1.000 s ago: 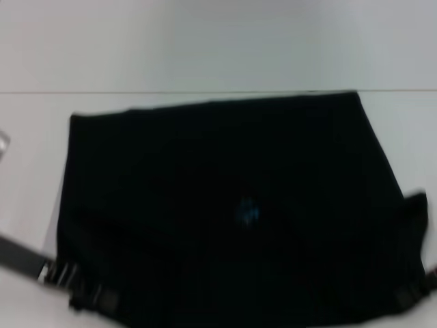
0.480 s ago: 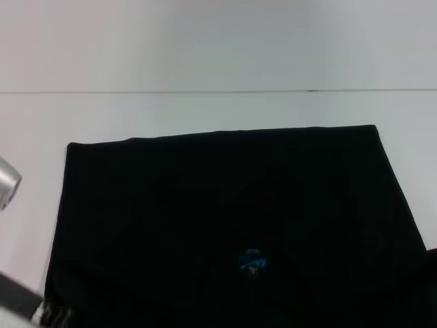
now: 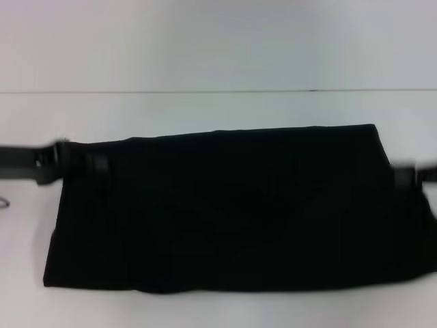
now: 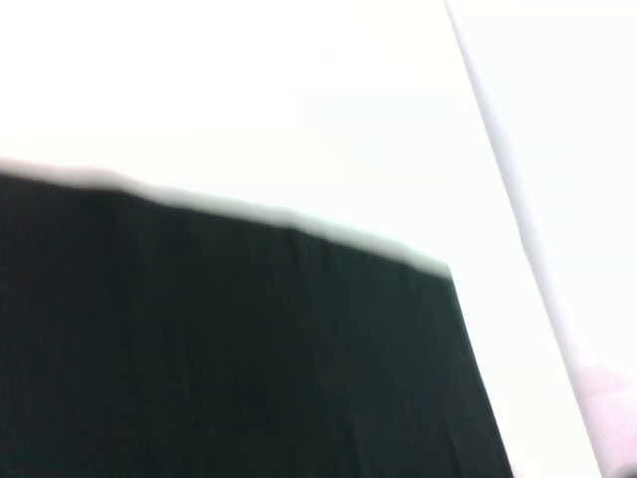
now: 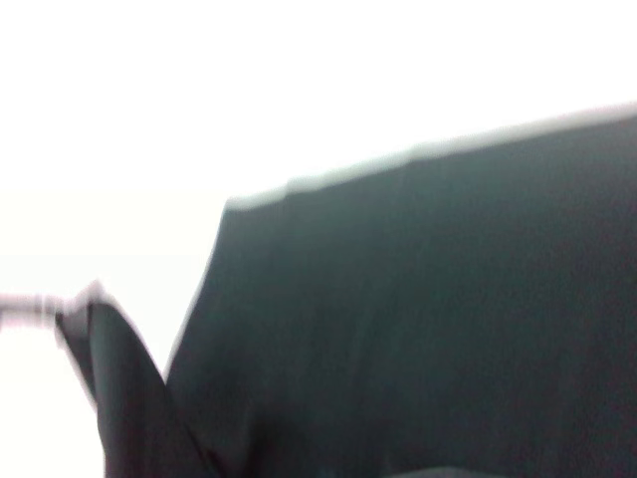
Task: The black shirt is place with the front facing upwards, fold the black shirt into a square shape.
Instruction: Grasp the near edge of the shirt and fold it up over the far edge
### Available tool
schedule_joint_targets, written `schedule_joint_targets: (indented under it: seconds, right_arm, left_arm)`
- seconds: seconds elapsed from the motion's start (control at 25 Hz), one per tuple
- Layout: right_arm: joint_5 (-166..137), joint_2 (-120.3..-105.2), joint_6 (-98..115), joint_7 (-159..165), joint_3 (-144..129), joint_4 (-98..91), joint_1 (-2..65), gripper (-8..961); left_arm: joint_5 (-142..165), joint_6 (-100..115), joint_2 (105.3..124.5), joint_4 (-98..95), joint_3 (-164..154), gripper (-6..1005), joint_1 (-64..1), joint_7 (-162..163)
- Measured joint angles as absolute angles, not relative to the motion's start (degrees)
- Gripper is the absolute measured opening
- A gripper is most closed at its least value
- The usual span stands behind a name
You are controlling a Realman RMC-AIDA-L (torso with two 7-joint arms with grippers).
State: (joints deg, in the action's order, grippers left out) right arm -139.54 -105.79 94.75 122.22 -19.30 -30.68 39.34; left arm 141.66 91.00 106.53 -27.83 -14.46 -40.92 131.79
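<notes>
The black shirt (image 3: 232,212), soft and limp, is best gripped at its far corners, where the left gripper (image 3: 72,164) and right gripper (image 3: 404,175) sit; the left one is closed on the cloth, but whether the right one is open cannot be told.

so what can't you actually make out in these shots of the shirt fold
- Left gripper, head view: motion-blurred at the black shirt's far left corner.
- Right gripper, head view: blurred and partly cut off by the picture's edge.
- Chest lettering and neck label: not visible in any view.
- Left wrist view: only cloth and white table; no fingers.
- Right wrist view: blurred dark flap; what holds it is unclear.
</notes>
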Motion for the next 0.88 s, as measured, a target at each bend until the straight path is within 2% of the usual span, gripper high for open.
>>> schedule_joint_targets:
  seconds: [0.2,0.4,0.48,0.88]
  right_arm:
    - [-128.1,-107.17,79.6,123.3,-16.5,-24.5,38.5,65]
    - [-124.0,-110.74,70.2,120.8,-16.8,-23.0,39.4,66]
    - [-122.9,-111.64,67.3,119.9,-16.8,-23.1,39.7,66]
    - [-120.2,-113.40,61.2,117.2,-16.8,-22.7,41.4,64]
  left_arm:
    - [134.5,79.0,107.81,-24.4,-10.8,34,-39.9,131.1]
    - [130.8,71.5,110.57,-22.5,-10.4,34,-39.5,127.0]
    - [130.5,69.0,111.35,-22.6,-10.3,34,-39.6,126.3]
    - [127.3,64.4,112.41,-22.4,-10.3,34,-39.9,123.6]
